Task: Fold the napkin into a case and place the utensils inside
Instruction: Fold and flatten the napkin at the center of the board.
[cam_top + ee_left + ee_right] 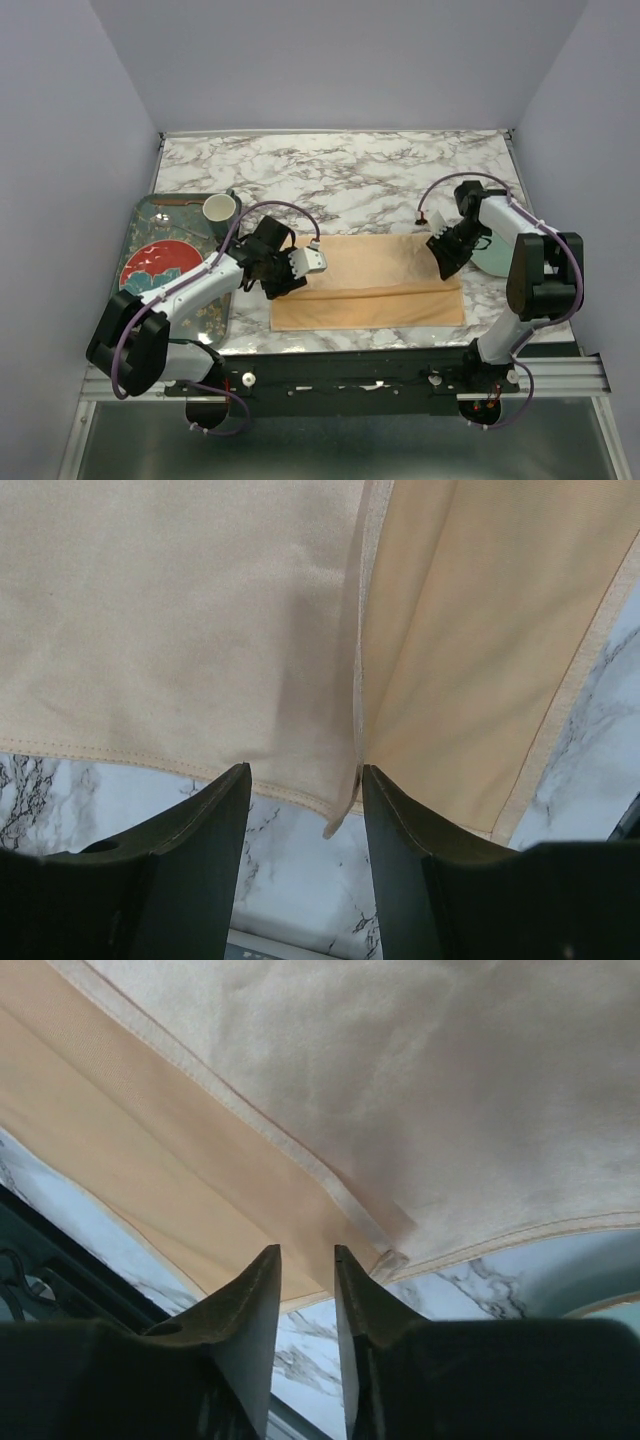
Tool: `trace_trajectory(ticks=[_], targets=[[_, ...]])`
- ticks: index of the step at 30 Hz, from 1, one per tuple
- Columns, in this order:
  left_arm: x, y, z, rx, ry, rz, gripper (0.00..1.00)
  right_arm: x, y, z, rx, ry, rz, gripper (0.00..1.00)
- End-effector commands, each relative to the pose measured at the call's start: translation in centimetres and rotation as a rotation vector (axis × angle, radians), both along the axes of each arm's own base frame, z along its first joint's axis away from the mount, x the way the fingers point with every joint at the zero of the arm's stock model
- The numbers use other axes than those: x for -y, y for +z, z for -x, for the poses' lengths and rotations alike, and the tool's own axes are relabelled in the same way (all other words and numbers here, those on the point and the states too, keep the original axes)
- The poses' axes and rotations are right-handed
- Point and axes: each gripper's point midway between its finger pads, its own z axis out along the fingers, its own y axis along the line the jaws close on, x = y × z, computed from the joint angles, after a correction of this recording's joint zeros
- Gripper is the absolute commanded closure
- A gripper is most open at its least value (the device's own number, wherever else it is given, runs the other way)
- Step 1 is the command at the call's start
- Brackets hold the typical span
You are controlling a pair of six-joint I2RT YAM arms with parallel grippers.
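From above, the napkin lies folded on the marble table (a long peach rectangle). The left gripper is at the napkin's left end and the right gripper at its right end.

Left wrist: the fingers stand apart, with the napkin's fold corner between them, unpinched.

Right wrist: the fingers stand narrowly apart and empty, just short of the napkin's corner.

left end effector jaws apart, right end effector jaws narrower

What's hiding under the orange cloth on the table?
The thin peach-orange cloth napkin is folded over itself, so its own lower layer shows beneath the top flap. White marble table shows around it. Anything tucked underneath is covered; I can't tell.
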Motion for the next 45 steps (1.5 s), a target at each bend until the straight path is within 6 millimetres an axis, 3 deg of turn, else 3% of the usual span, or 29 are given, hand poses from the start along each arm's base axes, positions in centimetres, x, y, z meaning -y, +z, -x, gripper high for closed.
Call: trace_trajectory(ticks=[1,4,7,13,17,22,34,37,45], targets=[[1.0,0.6,0.3,-0.038,-0.002,0.038,0.43,0.1,-0.2,3.4,-0.101,0.04,-0.019,0.69],[1.1,0.7,0.4,-0.05,0.009,0.047,0.43,0.1,-0.1,4.4,-0.123,0.052,-0.022,0.71],[1.4,1.0,0.3,-0.052,0.016,0.06,0.42,0.0,0.4,4.0,-0.086,0.045,-0.026,0.67],[1.5,0.4,0.1,-0.095,0.024,0.035,0.42,-0.5,2.5,0.2,0.003,0.01,-0.052,0.4],[1.9,-0.1,0.0,-0.138,0.031,0.024,0.43,-0.2,2.0,-1.2,-0.013,0.006,-0.037,0.37],[1.6,-0.5,0.7,-0.166,0.001,0.009,0.45,0.4,0.6,-2.0,-0.039,0.007,0.003,0.37],[0.9,-1.1,1.5,-0.169,-0.028,-0.022,0.48,0.8,-0.8,0.4,-0.126,0.023,0.017,0.41],[0.8,-1.4,1.9,-0.174,-0.044,-0.026,0.51,0.7,-0.6,1.2,-0.144,0.041,0.009,0.44],[0.6,-1.5,2.8,-0.164,-0.069,-0.025,0.63,0.6,-0.1,3.8,-0.173,0.062,-0.003,0.69]])
